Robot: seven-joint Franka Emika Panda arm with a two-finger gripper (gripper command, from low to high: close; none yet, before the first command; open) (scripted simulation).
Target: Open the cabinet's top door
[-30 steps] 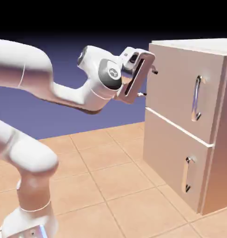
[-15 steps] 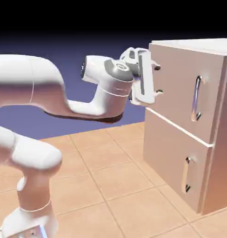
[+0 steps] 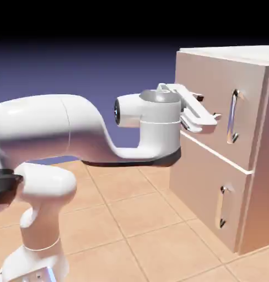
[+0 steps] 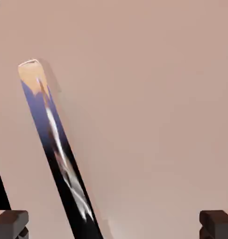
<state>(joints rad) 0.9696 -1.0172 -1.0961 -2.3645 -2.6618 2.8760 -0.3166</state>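
The pale beige cabinet [image 3: 262,182] stands at the exterior view's right. Its top door [image 3: 211,71] is flush with the front and carries a long vertical silver bar handle [image 3: 233,117]. My gripper [image 3: 208,108] is open and points at the door face, just left of that handle and not touching it. In the hand view the door [image 4: 153,112] fills the picture. The handle [image 4: 55,149] runs there as a slanted bar from upper left to the bottom edge. It passes nearer my left fingertip [image 4: 10,224] than the right one [image 4: 217,224], and nothing is gripped.
Below the top door sits a shorter panel [image 3: 200,184] with a smaller metal handle [image 3: 222,206]. The tiled floor [image 3: 136,215] spreads in front of the cabinet. My arm's elbow and base fill the exterior view's left.
The arm has swung right and lower toward the cabinet. The hand has turned from standing upright beside the cabinet's edge to pointing at the door near the handle. The jaws stayed open.
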